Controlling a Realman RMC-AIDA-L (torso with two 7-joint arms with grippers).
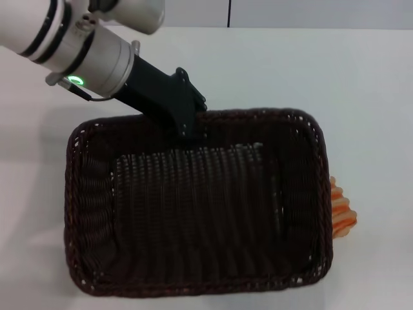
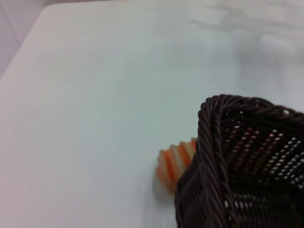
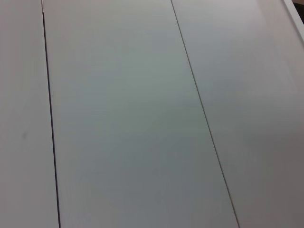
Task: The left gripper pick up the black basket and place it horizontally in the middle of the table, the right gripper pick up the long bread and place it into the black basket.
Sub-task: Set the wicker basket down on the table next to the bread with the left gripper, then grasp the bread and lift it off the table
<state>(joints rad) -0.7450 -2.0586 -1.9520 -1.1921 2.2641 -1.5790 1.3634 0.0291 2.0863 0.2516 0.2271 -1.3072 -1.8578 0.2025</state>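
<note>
The black basket [image 1: 72, 194] fills most of the head view and looks held above the white table [image 1: 290, 71]. My left gripper [image 1: 189, 131], on the arm with the green light, is shut on the basket's far rim. The long bread [image 1: 342, 210] lies on the table past the basket's right side, mostly hidden by it. The left wrist view shows a corner of the basket [image 2: 213, 142] with the bread [image 2: 173, 164] beside and below it. My right gripper is out of view.
The right wrist view shows only white panels with dark seams [image 3: 50, 118]. The table's far edge [image 1: 258, 28] meets a grey wall. Bare tabletop lies left of and beyond the basket.
</note>
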